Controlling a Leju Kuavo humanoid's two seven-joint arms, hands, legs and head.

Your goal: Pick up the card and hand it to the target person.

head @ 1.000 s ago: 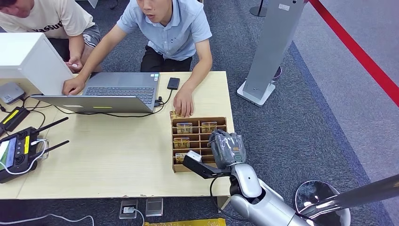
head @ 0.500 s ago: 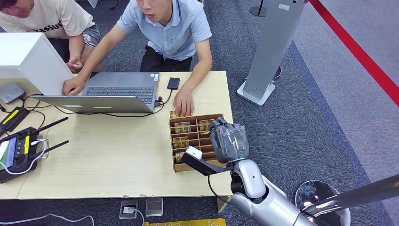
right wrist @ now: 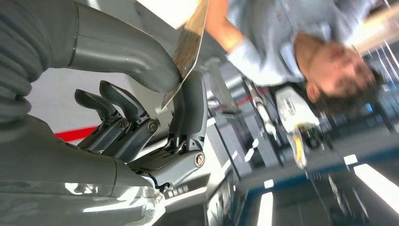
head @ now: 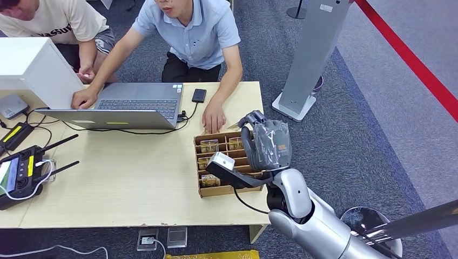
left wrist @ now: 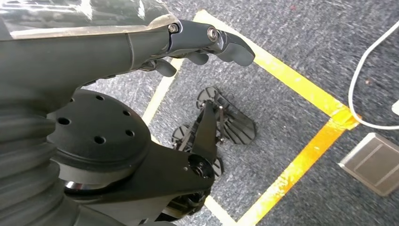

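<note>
A: Where do we have the card [right wrist: 189,44] now?

B: We hold it pinched in our right hand [head: 268,144], between the thick thumb [right wrist: 122,52] and a dark finger [right wrist: 190,103]. The wrist view shows its edge wedged there, with the other fingers curled just beside. From the head view the hand is raised above the wooden card box [head: 201,190], its back towards us, so only the card's thin edge shows there, left of the fingertips.

A: Why hold it up like that?

B: We judge the lift clears the card of the box's slots, so it can swing towards the person in the blue shirt [head: 197,38], who kneels at the far side of the counter [head: 135,189]. That person's hand [head: 214,117] rests at the far edge of the box, perhaps steadying it.

A: And our left hand [left wrist: 202,44]?

B: It hangs by our side over the carpet and a yellow floor line [left wrist: 301,89], fingers slightly bent and apart, holding nothing.

A: Any writing we can read?

B: Little. The other person's beige shirt [head: 59,19] carries dark letters, cut off, too partial to read with confidence. The remaining cards in the box [head: 209,145] show gold print, too small to tell. The laptop [head: 129,105] and phone [head: 199,95] show no legible marks.
</note>
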